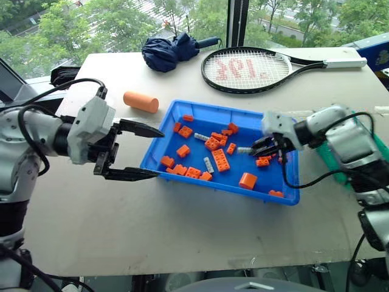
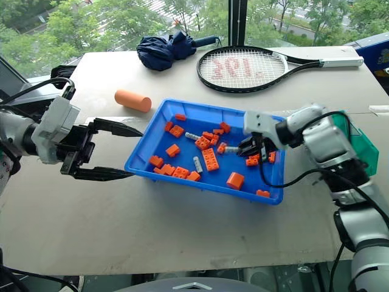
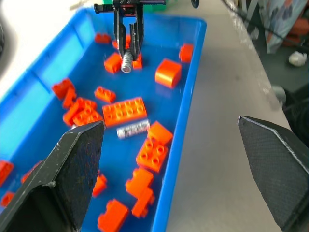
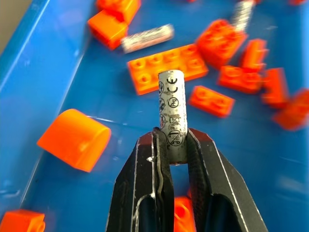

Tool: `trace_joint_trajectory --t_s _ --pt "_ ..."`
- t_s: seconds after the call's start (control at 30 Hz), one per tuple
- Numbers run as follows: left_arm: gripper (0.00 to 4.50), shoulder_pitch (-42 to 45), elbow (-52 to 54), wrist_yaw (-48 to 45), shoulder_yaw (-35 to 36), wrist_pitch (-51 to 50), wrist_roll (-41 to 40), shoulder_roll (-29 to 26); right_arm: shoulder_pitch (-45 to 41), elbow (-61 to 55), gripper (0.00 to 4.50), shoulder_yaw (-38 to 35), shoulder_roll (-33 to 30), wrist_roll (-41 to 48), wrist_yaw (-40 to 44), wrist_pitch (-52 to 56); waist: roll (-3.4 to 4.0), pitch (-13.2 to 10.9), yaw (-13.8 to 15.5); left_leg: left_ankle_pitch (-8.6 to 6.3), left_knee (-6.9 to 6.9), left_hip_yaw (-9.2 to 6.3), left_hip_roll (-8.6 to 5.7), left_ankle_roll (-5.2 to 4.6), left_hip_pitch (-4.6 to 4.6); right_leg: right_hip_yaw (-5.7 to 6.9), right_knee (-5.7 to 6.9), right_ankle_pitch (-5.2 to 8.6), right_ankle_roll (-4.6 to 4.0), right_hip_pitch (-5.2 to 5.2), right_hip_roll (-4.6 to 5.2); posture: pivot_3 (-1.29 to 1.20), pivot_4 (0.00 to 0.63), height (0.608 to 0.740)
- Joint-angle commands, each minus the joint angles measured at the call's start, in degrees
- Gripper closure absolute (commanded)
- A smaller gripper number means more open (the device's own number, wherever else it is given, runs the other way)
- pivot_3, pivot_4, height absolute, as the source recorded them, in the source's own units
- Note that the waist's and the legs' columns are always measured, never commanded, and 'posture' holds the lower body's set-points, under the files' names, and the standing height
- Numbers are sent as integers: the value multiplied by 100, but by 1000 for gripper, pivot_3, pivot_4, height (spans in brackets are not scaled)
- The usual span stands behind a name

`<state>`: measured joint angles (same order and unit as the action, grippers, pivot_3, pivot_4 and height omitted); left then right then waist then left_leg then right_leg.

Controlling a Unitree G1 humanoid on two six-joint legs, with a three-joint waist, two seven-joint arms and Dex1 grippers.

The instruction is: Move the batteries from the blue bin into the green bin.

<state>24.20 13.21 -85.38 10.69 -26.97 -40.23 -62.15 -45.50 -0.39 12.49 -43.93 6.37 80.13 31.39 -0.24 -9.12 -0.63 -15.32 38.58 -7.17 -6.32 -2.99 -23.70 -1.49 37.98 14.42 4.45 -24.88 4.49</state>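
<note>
So one battery's up, two still sitting in the tray

Nearest in, the left hand hangs wide and holding nothing just off the near-left edge of the blue bin, while the right hand is pinched tight on one battery by its lower end, most of it poking out past the fingertips, just over the bin floor. It's a stiff little metal cylinder, smooth and probably slick, light enough but likely to pivot or slide with a grip that far off centre (mid-body would be safer, I'd say). Two more batteries lie flat among the orange bricks. The green bin sits on the tabletop right of the tray, behind the right arm.
</note>
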Motion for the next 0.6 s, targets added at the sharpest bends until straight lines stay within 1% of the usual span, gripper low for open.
trace_joint_trajectory --t_s 0.03,0.13,0.27,0.4,0.57,0.6 --pt "0 237 243 221 143 -246 -358 123 263 -496 4469 -966 -809 256 -329 669 2 -1 24 0 0 -3 -3 0 -4 4 -2 -1 -2 0 4 0 150 740" --pt "0 446 236 348 57 -344 -442 273 687 -463 4469 -1527 -1477 231 -616 946 3 -2 27 0 0 -4 -7 0 -4 4 -1 -1 -2 1 8 0 150 740" --pt "0 785 183 451 -125 -454 -500 546 1381 -173 4469 -2155 -2047 137 -1103 1175 6 -1 7 1 -1 2 -7 1 -1 -1 4 -1 -2 1 7 0 150 740" --pt "0 1101 59 522 -307 -427 -388 772 1864 210 4469 -2517 -2194 9 -1748 1275 8 0 -25 2 0 12 -7 1 2 -10 9 -2 -2 0 7 0 150 740" --pt "0 1359 -60 529 -412 -431 -348 894 2168 342 4469 -2591 -2238 18 -2127 1160 11 2 -23 2 0 17 -6 1 2 -14 11 -2 -2 -3 7 0 150 740" --pt "0 1392 -83 536 -429 -420 -321 904 2151 365 4029 -2605 -2230 46 -2189 1144 12 1 -23 2 0 18 -6 1 2 -15 11 -2 -2 -3 7 0 150 740"
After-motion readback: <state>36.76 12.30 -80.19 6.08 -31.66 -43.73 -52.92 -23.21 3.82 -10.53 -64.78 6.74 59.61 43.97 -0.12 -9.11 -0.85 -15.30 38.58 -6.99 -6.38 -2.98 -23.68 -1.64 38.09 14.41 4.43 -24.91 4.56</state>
